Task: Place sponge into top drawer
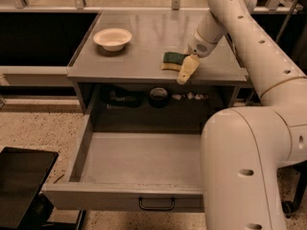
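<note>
The sponge [172, 60], dark green on top with yellow foam below, lies flat on the grey countertop [144, 42] near its front edge. The gripper [187, 69] hangs down from the white arm just right of the sponge, its cream fingertip at the sponge's right end and over the counter's front lip. The top drawer [139, 159] is pulled open below the counter, wide and shallow, with a flat front panel and a small black handle [156, 204]. Small items lie in its shaded back part.
A white bowl [112, 38] stands on the counter at the back left. The drawer's dark back part [153, 97] under the counter holds small items. The arm's big white link [244, 166] covers the drawer's right side. A black object [21, 181] sits at the lower left.
</note>
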Action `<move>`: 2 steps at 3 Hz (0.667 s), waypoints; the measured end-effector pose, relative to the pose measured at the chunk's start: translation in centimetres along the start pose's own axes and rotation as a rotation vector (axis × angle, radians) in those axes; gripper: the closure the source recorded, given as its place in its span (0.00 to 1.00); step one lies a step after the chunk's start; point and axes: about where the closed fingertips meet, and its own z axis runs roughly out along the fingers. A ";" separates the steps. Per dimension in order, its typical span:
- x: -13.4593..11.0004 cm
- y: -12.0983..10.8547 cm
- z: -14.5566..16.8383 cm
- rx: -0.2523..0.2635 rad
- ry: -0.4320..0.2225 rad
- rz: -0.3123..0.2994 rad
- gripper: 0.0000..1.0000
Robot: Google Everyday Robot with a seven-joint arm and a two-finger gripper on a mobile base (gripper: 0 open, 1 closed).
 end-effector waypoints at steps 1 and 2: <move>0.0 0.4 -0.3 -0.002 -0.001 0.001 0.65; -0.3 0.9 -1.1 -0.002 -0.001 0.001 0.89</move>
